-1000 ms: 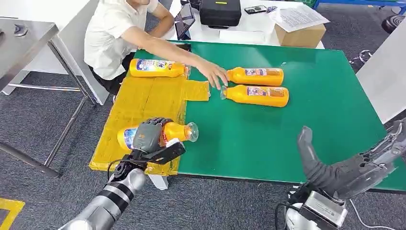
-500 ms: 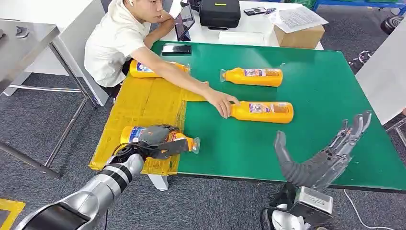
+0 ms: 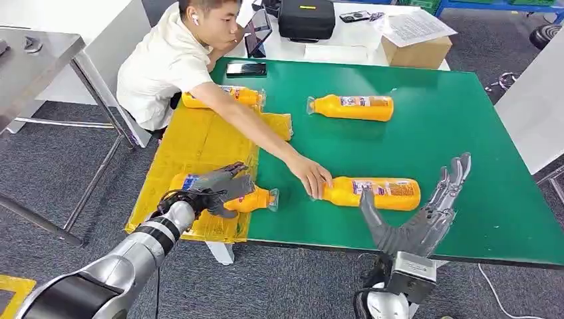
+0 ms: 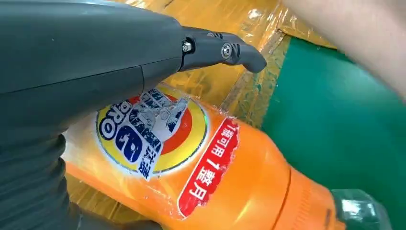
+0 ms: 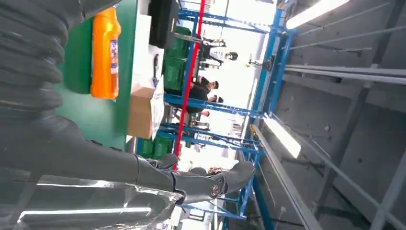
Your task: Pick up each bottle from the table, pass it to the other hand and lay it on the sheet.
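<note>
Left hand rests open over bottle on yellow sheet | right hand open, empty, at table's near edge

Left hand over bottle
</note>
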### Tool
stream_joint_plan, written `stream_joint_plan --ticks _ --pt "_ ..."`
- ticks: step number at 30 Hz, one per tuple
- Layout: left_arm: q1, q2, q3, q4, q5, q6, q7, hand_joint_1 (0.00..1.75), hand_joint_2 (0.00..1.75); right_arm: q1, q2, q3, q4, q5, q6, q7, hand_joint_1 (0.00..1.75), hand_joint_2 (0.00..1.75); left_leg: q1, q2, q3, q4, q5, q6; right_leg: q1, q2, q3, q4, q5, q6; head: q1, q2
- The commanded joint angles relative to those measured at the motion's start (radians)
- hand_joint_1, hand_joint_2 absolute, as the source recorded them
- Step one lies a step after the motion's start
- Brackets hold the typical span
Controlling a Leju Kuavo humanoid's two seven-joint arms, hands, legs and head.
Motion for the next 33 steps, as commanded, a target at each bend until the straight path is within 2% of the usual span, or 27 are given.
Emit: stream_joint_plan --ticks 1,3,5,9,14,18,19,20,21,22,23,25,27,28,30,33 --pt "0.062 -0.055 0.075 -0.074 0.091 -0.018 -0.196 0.0 1.75 -0.023 -0.023 0.001 0.065 0.013 -0.005 -0.002 0.0 1.75 0.001 0.002 0.002 -0.002 0.0 -0.001 0.001 0.003 0.002 -0.002 0.001 -0.002 0.0 0.0" --pt "0.11 -0.072 0.094 -0.179 0.167 -0.081 -0.225 0.0 1.75 -0.012 -0.019 -0.007 0.061 0.019 -0.005 -0.002 0.0 1.75 0.0 -0.001 0.001 -0.001 0.0 -0.001 0.0 0.0 0.001 -0.001 0.0 -0.001 0.0 0.0" --pt "0.11 -0.072 0.094 -0.179 0.167 -0.081 -0.225 0.0 1.75 -0.012 -0.019 -0.007 0.061 0.019 -0.005 -0.002 0.0 1.75 0.001 -0.001 0.0 0.0 0.0 -0.001 0.001 0.0 0.0 -0.001 0.0 -0.001 0.0 0.0" --pt "0.224 -0.069 0.041 -0.429 0.257 -0.131 -0.233 0.0 1.75 -0.001 -0.015 -0.015 0.061 0.034 -0.005 -0.002 0.0 1.75 0.0 0.001 -0.002 -0.001 0.0 -0.001 0.0 0.002 -0.002 -0.001 0.0 -0.001 0.0 0.0" --pt "0.307 -0.055 -0.084 -0.652 0.258 -0.046 -0.258 0.0 1.75 0.012 -0.015 -0.013 0.047 0.05 -0.005 -0.002 0.0 1.75 0.0 0.0 -0.005 0.0 -0.001 -0.002 0.001 0.001 -0.005 -0.001 -0.001 -0.001 0.0 0.0" --pt "0.359 -0.04 -0.177 -0.806 0.234 0.119 -0.306 0.0 1.75 0.02 -0.01 -0.023 0.048 0.106 -0.005 -0.002 0.0 1.75 0.0 -0.001 -0.007 0.0 0.0 -0.001 0.0 0.0 -0.007 -0.001 -0.001 -0.001 0.0 0.0" --pt "0.398 -0.056 -0.169 -0.849 0.307 0.156 -0.328 0.0 1.75 0.016 -0.024 -0.044 0.208 0.249 -0.005 -0.002 0.0 1.75 0.001 -0.001 -0.006 0.001 -0.001 -0.002 0.001 0.001 -0.006 0.0 -0.001 -0.002 0.0 0.0" --pt "0.398 -0.056 -0.169 -0.849 0.307 0.156 -0.328 0.0 1.75 0.016 -0.024 -0.044 0.208 0.249 -0.005 -0.002 0.0 1.75 0.0 0.0 -0.007 0.0 -0.001 -0.001 0.0 0.001 -0.007 -0.001 -0.001 -0.001 0.0 0.0" --pt "0.457 -0.075 -0.155 -0.878 0.374 0.178 -0.328 0.0 1.75 -0.03 -0.084 -0.025 0.431 0.221 -0.001 -0.002 0.0 1.75 0.001 0.001 -0.003 -0.002 -0.001 -0.002 0.001 0.002 -0.002 -0.004 0.0 -0.002 0.0 0.0" --pt "0.503 -0.099 -0.134 -0.884 0.449 0.217 -0.321 0.0 1.75 -0.069 -0.133 -0.016 0.552 0.245 0.024 0.07 0.0 1.75 0.002 0.001 -0.002 -0.003 -0.001 -0.001 0.002 0.003 -0.001 -0.006 0.001 -0.001 0.0 0.0" --pt "0.527 -0.098 -0.154 -0.868 0.48 0.248 -0.338 0.0 1.75 -0.094 -0.169 -0.025 0.626 0.23 0.013 0.042 0.0 1.75 0.002 0.004 0.0 -0.004 -0.001 -0.001 0.002 0.005 0.0 -0.007 0.002 -0.001 0.0 0.0" --pt "0.536 -0.136 -0.141 -0.807 0.615 0.286 -0.297 0.0 1.75 -0.118 -0.15 -0.178 0.7 0.422 -0.005 0.059 0.0 1.75 0.001 0.004 0.001 -0.004 -0.002 -0.002 0.001 0.005 0.001 -0.007 0.001 -0.001 -0.001 0.0" --pt "0.515 -0.137 -0.176 -0.756 0.656 0.323 -0.332 0.0 1.75 -0.148 -0.171 -0.2 0.761 0.408 -0.005 0.027 0.0 1.75 0.0 -0.002 -0.002 -0.003 0.0 -0.001 0.0 -0.001 -0.001 -0.006 0.001 0.0 0.0 0.0" --pt "0.507 -0.141 -0.184 -0.732 0.699 0.345 -0.349 0.0 1.75 -0.166 -0.18 -0.259 0.773 0.554 -0.005 0.079 0.0 1.75 0.0 -0.006 -0.005 -0.003 0.001 -0.001 0.0 -0.004 -0.003 -0.005 0.0 0.0 0.0 0.0" --pt "0.507 -0.154 -0.166 -0.707 0.813 0.356 -0.342 0.0 1.75 -0.202 -0.21 -0.344 0.813 0.637 -0.005 0.086 0.0 1.75 0.0 -0.005 -0.006 -0.002 0.0 0.0 0.0 -0.004 -0.003 -0.005 0.0 0.0 0.0 0.0" --pt "0.512 -0.147 -0.162 -0.722 0.834 0.395 -0.369 0.0 1.75 -0.212 -0.237 -0.369 0.832 0.634 -0.005 0.077 0.0 1.75 -0.001 -0.006 -0.004 -0.002 0.0 0.0 -0.001 -0.005 -0.001 -0.006 0.0 0.0 0.0 0.0"
